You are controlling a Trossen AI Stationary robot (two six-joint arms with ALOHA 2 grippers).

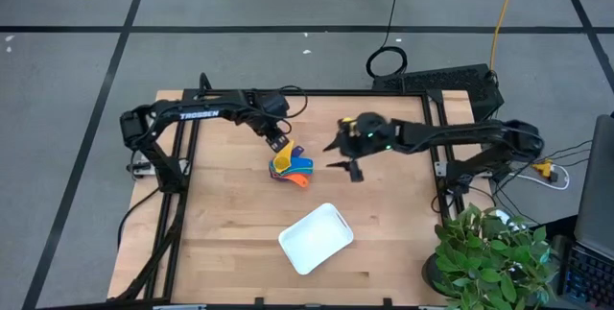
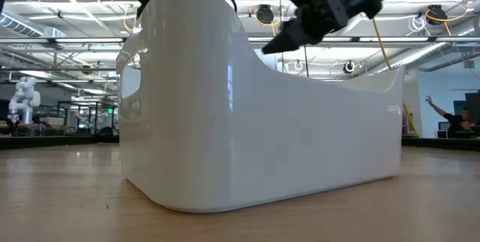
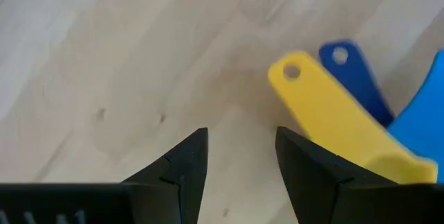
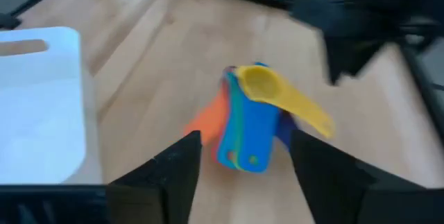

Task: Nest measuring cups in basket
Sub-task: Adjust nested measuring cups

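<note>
the measuring cups [image 1: 292, 166] sit already nested in one fanned stack on the bare wood near the middle of the counter [image 1: 230, 233], the yellow cup [image 4: 262, 85] on top with its handle [image 3: 326, 109] sticking out beside a blue handle [image 3: 357, 78], orange and green edges showing beneath. the basket [image 1: 316, 238] lies apart from them, nearer the front edge, and the high view shows it with nothing inside. so the stacking looks done and the step in hand seems to be getting the whole stack into the basket. the left gripper [image 1: 277, 143] hangs just beside the stack, jaws spread and holding nothing, the yellow handle just off to one side of them. the right gripper [image 1: 349, 162] hovers near the stack on the other side, aimed at it, jaws apart and empty. the next move likely calls for one gripper to close on the bundled handles or bowls firmly enough that the cups lift together without sliding apart.
</note>
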